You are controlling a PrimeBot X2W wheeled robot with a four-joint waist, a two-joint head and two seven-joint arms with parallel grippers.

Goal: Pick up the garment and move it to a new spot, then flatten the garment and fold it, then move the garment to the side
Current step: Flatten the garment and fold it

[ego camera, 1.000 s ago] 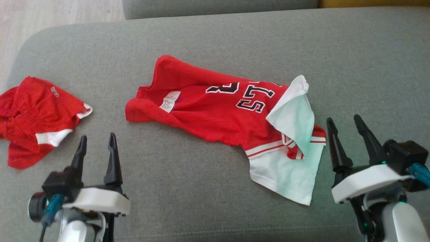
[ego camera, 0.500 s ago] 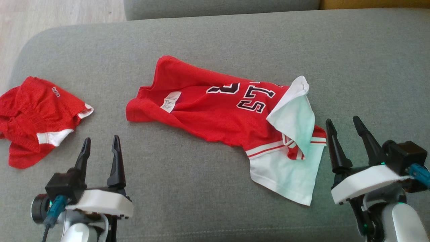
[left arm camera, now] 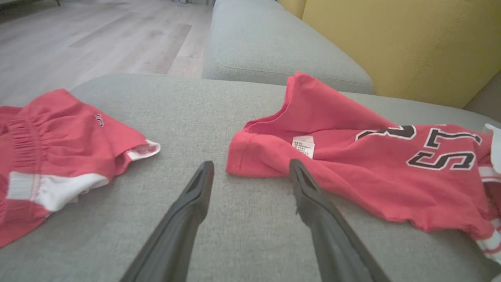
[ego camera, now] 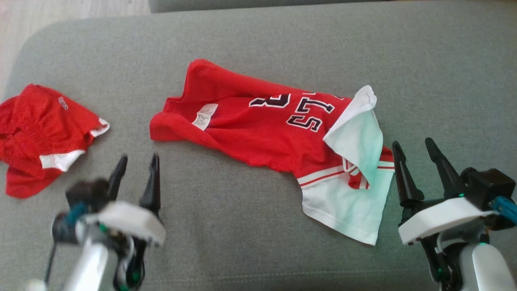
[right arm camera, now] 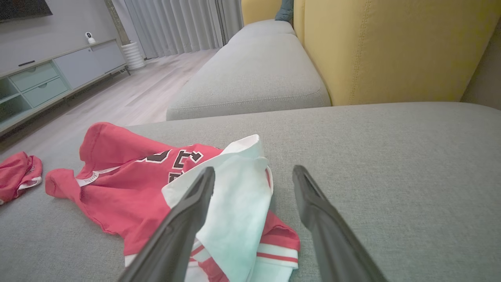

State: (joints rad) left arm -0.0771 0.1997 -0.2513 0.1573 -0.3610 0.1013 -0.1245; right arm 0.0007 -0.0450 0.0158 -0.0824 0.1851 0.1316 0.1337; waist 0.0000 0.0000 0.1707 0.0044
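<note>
**Both grippers wide apart and empty, jersey lying loose between them**

The garment (ego camera: 262, 129), a red jersey with black-and-white lettering, lies crumpled across the middle of the grey sofa cushion (ego camera: 258, 40). Its hem end points toward my left, with a white label (ego camera: 204, 116) showing. Its white-trimmed end lies toward my right, where a pale white flap (ego camera: 355, 139) is folded back over the red cloth. Nothing is lifting it; it rests on the cushion along its whole length.

My left gripper (ego camera: 138, 158) hangs near the jersey's hem end, on the side closer to me. Its two fingers are spread wide with only bare cushion between them, holding nothing. That arm is blurred in the head view. In the left wrist view one fingertip lines up with the red edge, and I cannot tell whether it touches.

My right gripper (ego camera: 412, 142) sits just beside the white end of the jersey, fingers likewise spread wide and empty, apart from the cloth.

Farther to my left, a pair of red shorts (ego camera: 44, 133) lies well apart from the jersey. A yellow backrest (right arm camera: 391, 47) rises behind the cushion.
</note>
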